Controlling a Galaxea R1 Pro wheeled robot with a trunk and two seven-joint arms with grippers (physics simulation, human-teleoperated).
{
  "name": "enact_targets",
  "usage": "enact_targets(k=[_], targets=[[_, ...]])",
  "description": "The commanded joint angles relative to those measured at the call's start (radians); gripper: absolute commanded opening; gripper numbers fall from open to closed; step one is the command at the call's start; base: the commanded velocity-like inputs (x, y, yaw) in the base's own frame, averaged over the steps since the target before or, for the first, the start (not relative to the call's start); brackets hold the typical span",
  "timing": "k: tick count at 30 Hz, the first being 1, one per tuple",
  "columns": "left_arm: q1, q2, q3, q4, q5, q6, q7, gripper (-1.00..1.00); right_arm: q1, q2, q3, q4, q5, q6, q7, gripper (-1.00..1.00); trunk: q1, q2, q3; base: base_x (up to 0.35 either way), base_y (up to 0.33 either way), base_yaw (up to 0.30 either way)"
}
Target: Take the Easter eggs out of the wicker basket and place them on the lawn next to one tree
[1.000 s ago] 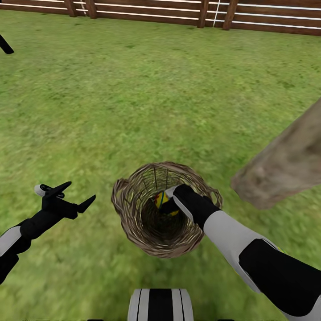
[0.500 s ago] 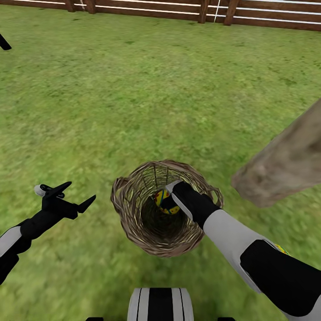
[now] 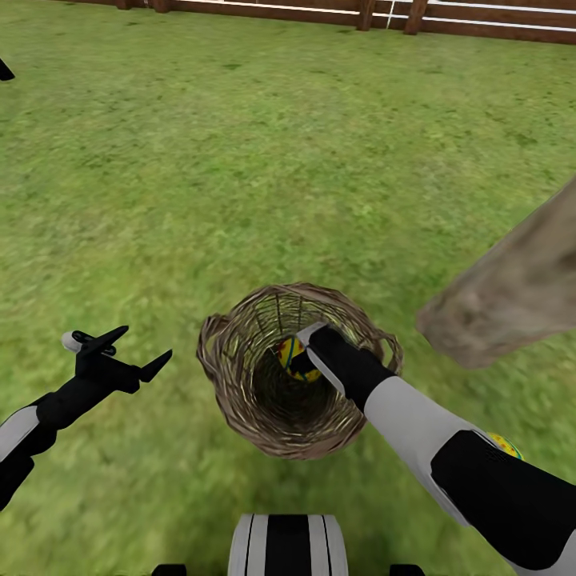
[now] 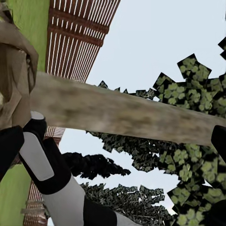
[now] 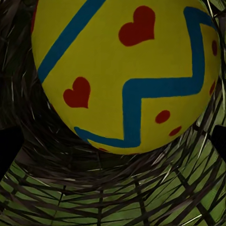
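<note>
The egg (image 3: 290, 352) sits inside the basket (image 3: 232, 392), well below the rim, right at the tip of the right gripper (image 3: 302, 362), which reaches in from the near right. In the right wrist view the egg (image 5: 127, 70) looms directly ahead, seemingly between the fingers, though I cannot tell if they grip it. The left gripper (image 3: 132, 356) hovers spread wide, well apart, over the lawn (image 3: 240, 160). The tree (image 3: 512, 296) stands just right of the basket.
</note>
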Motion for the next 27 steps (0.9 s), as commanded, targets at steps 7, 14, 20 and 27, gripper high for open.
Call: enact_targets(k=[7, 14, 20, 27], targets=[[-0.001, 0.001, -0.003, 0.001, 0.003, 0.003, -0.004, 1.0, -0.001, -0.004, 0.038, -0.036, -0.007, 0.0, -0.024, 1.0, 0.001, -0.001, -0.008, 0.0, 0.0, 0.0], [-0.001, 0.001, -0.003, 0.001, 0.002, 0.003, -0.004, 1.0, 0.001, -0.003, 0.043, -0.074, -0.007, -0.004, -0.102, 1.0, 0.001, -0.001, -0.008, 0.0, 0.0, 0.0], [-0.001, 0.001, -0.003, 0.002, 0.002, 0.003, -0.004, 1.0, 0.002, -0.003, 0.044, -0.091, -0.009, -0.006, -0.117, 1.0, 0.001, -0.001, -0.008, 0.0, 0.0, 0.0], [-0.001, 0.001, -0.003, 0.002, 0.002, 0.003, -0.004, 1.0, 0.006, -0.003, 0.044, -0.094, -0.01, -0.004, -0.116, 1.0, 0.001, -0.001, -0.011, 0.0, 0.0, 0.012]])
